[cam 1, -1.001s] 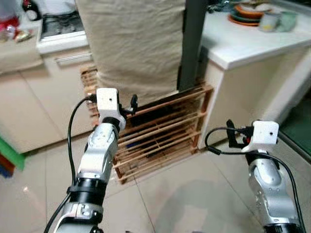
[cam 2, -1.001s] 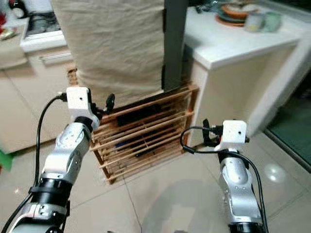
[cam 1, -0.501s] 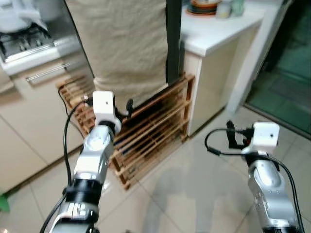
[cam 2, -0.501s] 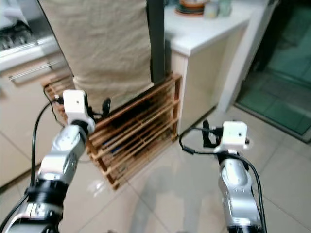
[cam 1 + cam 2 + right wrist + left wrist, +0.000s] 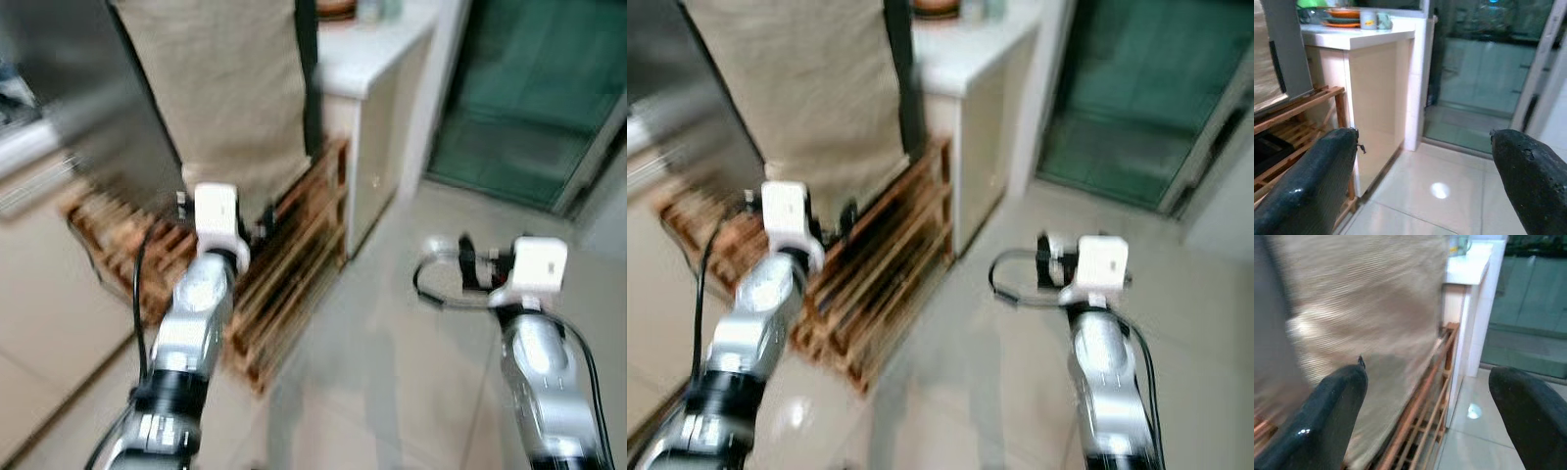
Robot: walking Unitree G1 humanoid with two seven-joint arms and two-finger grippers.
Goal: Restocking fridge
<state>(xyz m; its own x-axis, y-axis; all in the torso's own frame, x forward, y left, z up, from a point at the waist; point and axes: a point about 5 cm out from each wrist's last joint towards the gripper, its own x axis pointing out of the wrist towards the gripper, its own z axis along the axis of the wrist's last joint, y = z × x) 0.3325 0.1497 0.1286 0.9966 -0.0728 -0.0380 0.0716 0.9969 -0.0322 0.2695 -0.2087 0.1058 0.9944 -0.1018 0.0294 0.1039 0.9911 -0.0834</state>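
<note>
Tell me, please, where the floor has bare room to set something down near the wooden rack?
The tiled floor lies bare between the wooden rack and the glass door, in front of the white counter. It is crowded on the robot's left, where the rack and hanging cloth stand close together.

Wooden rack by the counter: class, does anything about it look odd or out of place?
The wooden rack stands at a slant, and a beige cloth hangs over its top. Nothing looks spilled or broken, though the head views are blurred.

Motion blur smears the wooden rack [image 5: 284,264] and draped cloth [image 5: 220,88].
</note>
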